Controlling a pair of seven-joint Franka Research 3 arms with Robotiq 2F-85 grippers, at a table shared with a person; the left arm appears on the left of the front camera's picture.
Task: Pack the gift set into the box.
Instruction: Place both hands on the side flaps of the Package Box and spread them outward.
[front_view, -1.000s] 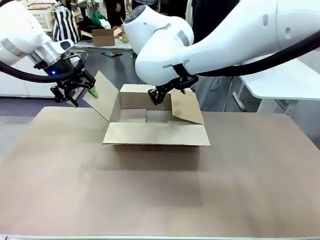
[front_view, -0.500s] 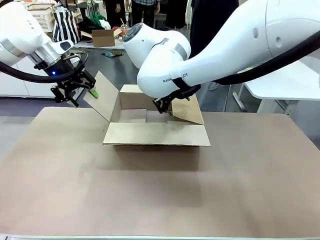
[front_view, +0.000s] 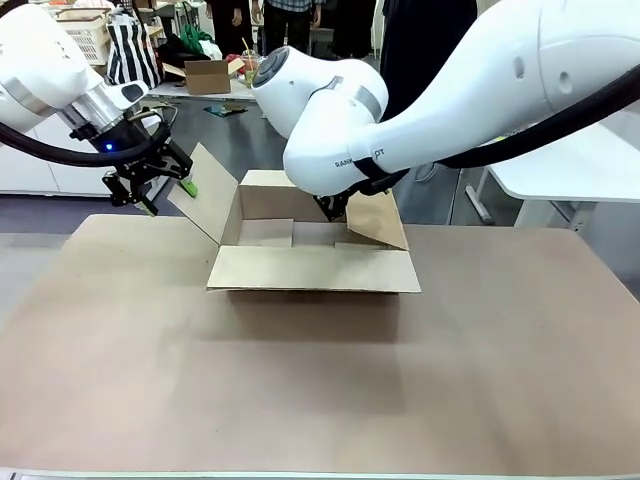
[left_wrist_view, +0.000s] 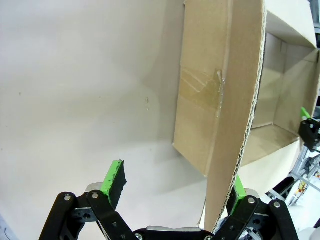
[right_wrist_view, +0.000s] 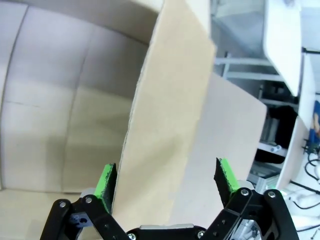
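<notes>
On the table (front_view: 120, 350), seen from the front, the box (front_view: 312, 262) stands open between the two arms, its front flap folded down flat toward the camera. The left gripper (front_view: 152, 186) hangs just left of the box's raised left flap (front_view: 208, 190), its green-tipped fingers spread, one tip close against the flap's inner face. The right gripper (front_view: 335, 207) is mostly hidden under its own white arm, down at the upper edge of the right flap (front_view: 375, 222); how wide it stands cannot be told from here. The box's inside shows only bare cardboard, and the gift set appears nowhere in this view. In the left wrist view, the left gripper (left_wrist_view: 175, 192) is wide open with nothing clamped: the left flap (left_wrist_view: 227, 115) runs edge-on up from between its fingers, close beside the far finger (left_wrist_view: 239, 186), while the near finger (left_wrist_view: 114, 181) stands well clear over the table (left_wrist_view: 75, 100). Beyond the flap lies the box interior (left_wrist_view: 280, 90), bare, with a green tip of the other gripper at its far rim. In the right wrist view, the right gripper (right_wrist_view: 169, 185) is likewise wide open and straddles the right flap (right_wrist_view: 167, 115), which rises between the fingers, nearer the one (right_wrist_view: 106, 184) on the box side; the other finger (right_wrist_view: 225, 175) stands apart from it. Neither pad visibly presses the cardboard.
</notes>
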